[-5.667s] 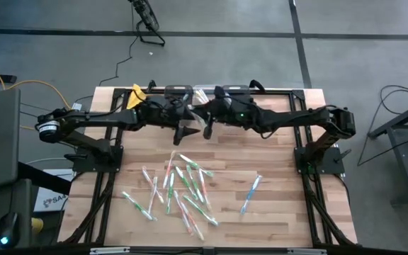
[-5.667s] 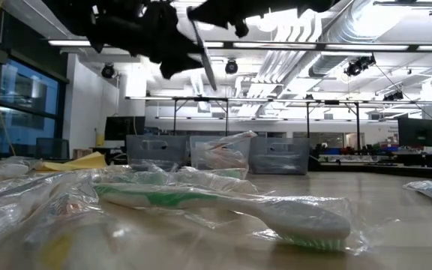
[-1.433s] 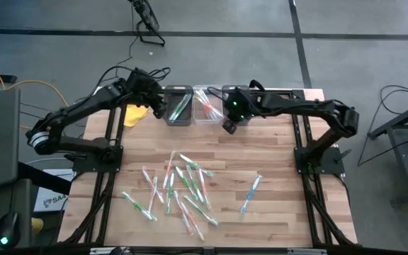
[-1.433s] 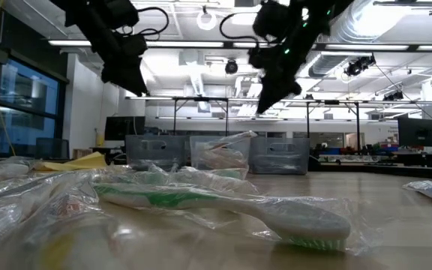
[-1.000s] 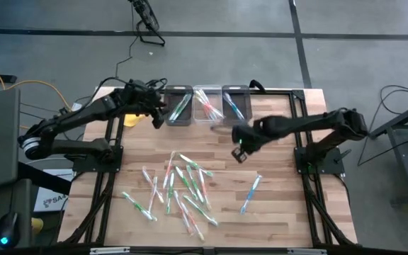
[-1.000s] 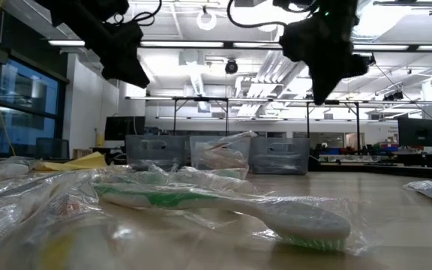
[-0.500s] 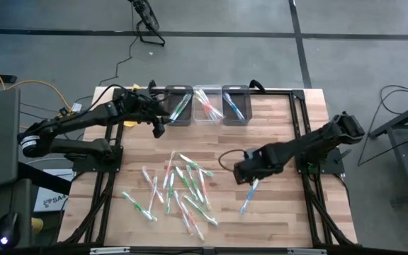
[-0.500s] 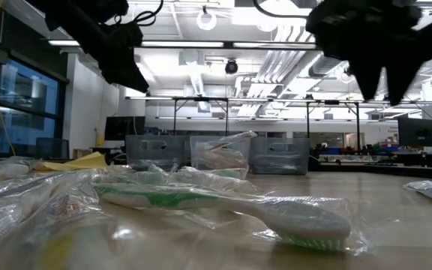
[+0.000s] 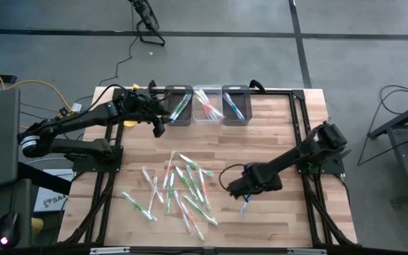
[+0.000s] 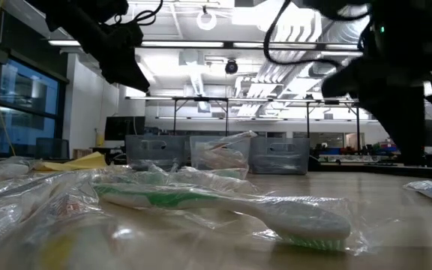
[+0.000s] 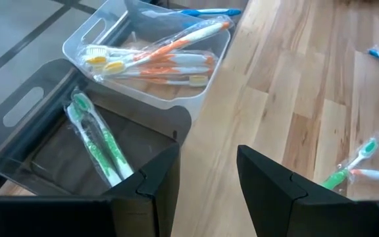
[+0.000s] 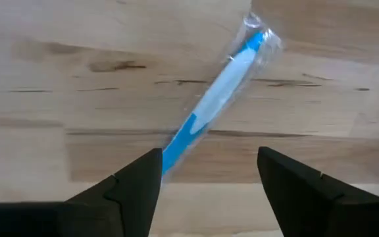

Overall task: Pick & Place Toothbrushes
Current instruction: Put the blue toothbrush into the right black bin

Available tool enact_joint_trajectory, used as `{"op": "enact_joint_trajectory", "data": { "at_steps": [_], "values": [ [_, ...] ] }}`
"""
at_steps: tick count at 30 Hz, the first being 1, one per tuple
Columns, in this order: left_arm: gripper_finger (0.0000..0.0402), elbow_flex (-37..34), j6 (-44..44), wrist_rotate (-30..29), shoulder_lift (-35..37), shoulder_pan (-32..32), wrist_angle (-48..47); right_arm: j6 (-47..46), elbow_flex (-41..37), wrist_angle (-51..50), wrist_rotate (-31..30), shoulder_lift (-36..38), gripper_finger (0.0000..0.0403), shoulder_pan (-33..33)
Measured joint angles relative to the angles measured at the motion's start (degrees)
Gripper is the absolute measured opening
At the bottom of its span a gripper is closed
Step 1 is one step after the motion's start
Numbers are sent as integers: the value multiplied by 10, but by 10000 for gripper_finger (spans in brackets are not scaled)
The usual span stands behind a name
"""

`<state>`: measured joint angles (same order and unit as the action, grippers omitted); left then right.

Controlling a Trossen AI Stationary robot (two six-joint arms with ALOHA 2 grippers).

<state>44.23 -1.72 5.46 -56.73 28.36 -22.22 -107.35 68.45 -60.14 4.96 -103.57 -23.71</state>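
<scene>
Since the previous frame the right tool has travelled from the far bins down to the near-right part of the worktop. It now hangs directly over a single blue-and-white wrapped toothbrush, fingers spread wide with nothing between them; the brush lies flat on the wood, not yet gripped.

Left tool is positioned at the far left, just in front of the dark bin. Its fingers stand parted and released, holding nothing.

Count of bins at the far edge: three, side by side.
- Dark bin, left: two green toothbrushes.
- Clear bin, middle: roughly four orange/red brushes; exact number cannot be told through the wrapping.
- Right bin: at least one blue brush.

Loose toothbrushes: a scattered pile left of centre, green and pink/red, about a dozen, overlapping so the count is approximate. All are in clear wrappers.

A yellow cloth lies at the far-left corner.

Surface: light wooden planks on a black frame. Room: grey floor with cables; beyond the worktop, an open hall with ceiling ducts, strip lights and desks.
</scene>
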Motion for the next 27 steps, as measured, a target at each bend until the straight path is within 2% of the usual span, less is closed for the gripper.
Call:
{"op": "enact_joint_trajectory", "data": {
  "at_steps": [8,14,20,27],
  "values": [
    [147,0,0,0,0,1,-2,35,0,85,15,-56,244,7],
    [147,0,5,0,0,1,-2,44,3,94,29,-71,235,10],
    [147,0,5,0,0,1,-2,46,2,96,24,-72,200,8],
    [147,0,6,0,0,1,-2,57,1,104,11,-73,137,8]
  ]
}}
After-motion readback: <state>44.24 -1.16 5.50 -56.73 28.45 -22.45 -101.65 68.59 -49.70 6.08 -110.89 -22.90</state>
